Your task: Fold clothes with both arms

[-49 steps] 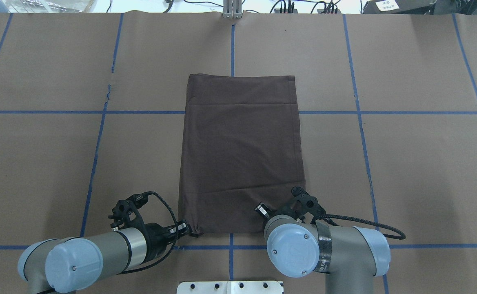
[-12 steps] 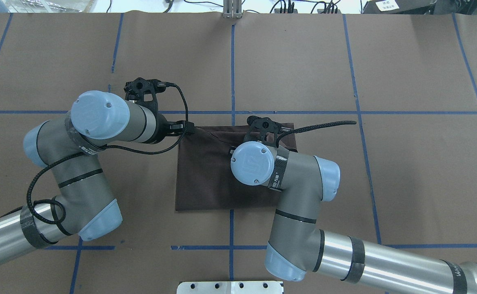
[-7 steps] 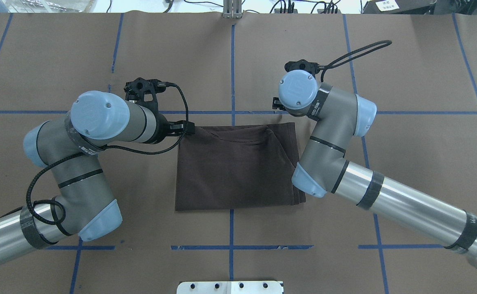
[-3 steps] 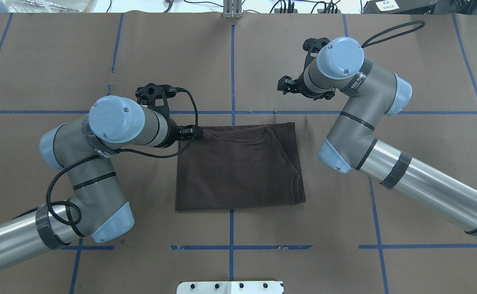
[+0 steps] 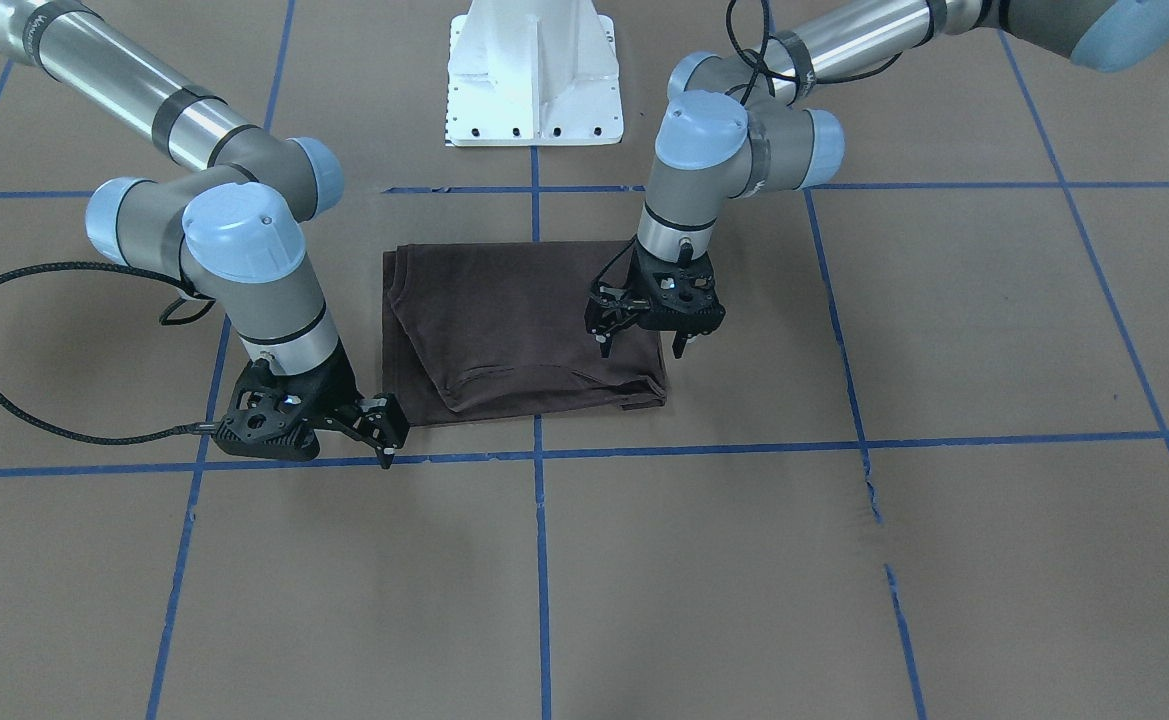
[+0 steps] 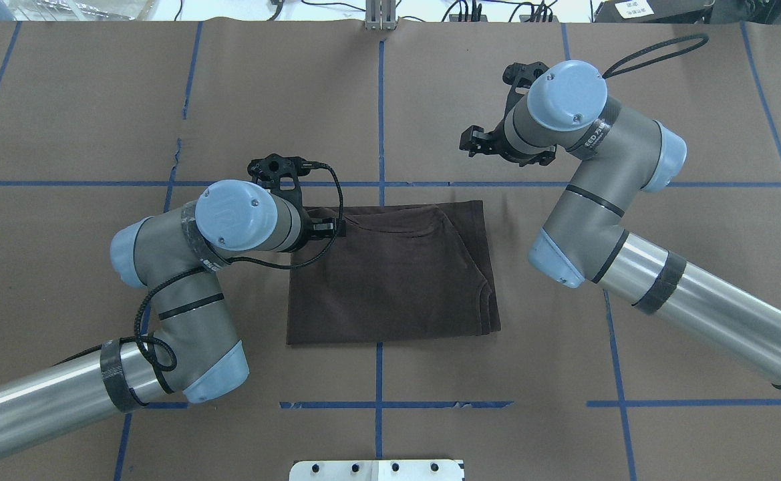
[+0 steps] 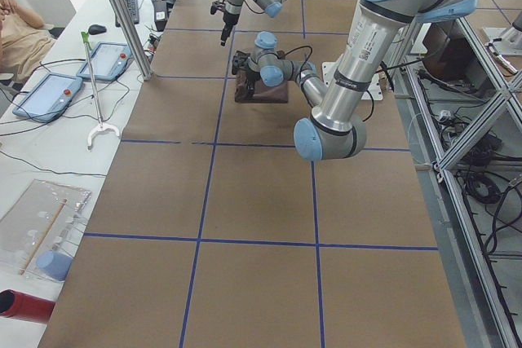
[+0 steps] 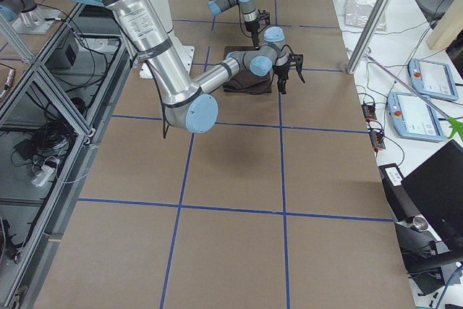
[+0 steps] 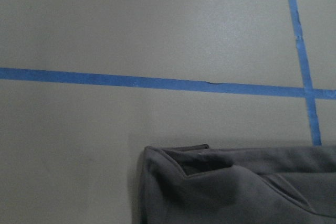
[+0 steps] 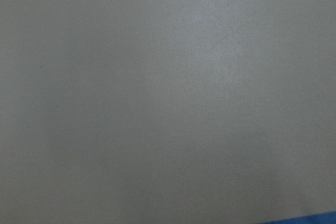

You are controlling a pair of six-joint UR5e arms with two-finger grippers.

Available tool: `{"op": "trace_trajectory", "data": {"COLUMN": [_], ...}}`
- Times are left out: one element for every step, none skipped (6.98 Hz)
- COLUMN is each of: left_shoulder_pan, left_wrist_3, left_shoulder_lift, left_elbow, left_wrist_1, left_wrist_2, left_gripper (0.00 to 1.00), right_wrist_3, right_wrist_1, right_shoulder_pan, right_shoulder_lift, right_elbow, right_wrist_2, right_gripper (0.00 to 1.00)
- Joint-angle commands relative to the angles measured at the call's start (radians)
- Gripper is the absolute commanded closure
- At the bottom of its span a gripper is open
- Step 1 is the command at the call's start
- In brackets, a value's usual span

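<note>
A wide bench (image 6: 63, 100) covered in brown paper is marked into squares by strips of blue tape (image 6: 430, 184). One folded dark brown cloth T-shirt (image 6: 390, 280) lies flat near its middle, across a tape line. A white metal pedestal base (image 5: 534, 75) stands at the robot's edge.

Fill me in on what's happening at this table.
Two robot arms are folding a dark brown T-shirt on the paper-covered table. The shirt lies flat, folded into a compact rectangle. The left gripper hangs open over the shirt's far corner on its own side, holding nothing. The right gripper is open too, off the cloth near the other far corner. Neither grips the shirt at this moment.
</note>
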Motion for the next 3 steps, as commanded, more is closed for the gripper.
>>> {"op": "trace_trajectory", "data": {"left_shoulder_pan": [0.016,0.016,0.011], "left_wrist_3": [0.004,0.004,0.010], "left_shoulder_lift": [-0.007,-0.010,-0.014], "left_elbow": [0.014,0.037,0.042], "left_wrist_1": [0.003,0.003,0.002], "left_wrist_2": [0.010,0.015,0.057], "left_gripper": [0.00,0.00,0.00], "right_wrist_3": [0.000,0.000,0.000], "right_wrist_1": [-0.003,-0.003,-0.003], "right_shoulder_pan": [0.000,-0.001,-0.001], "right_shoulder_lift": [-0.013,-0.013,-0.013], "right_elbow": [0.012,0.012,0.012], "right_wrist_2": [0.000,0.000,0.000], "right_gripper": [0.00,0.00,0.00]}}
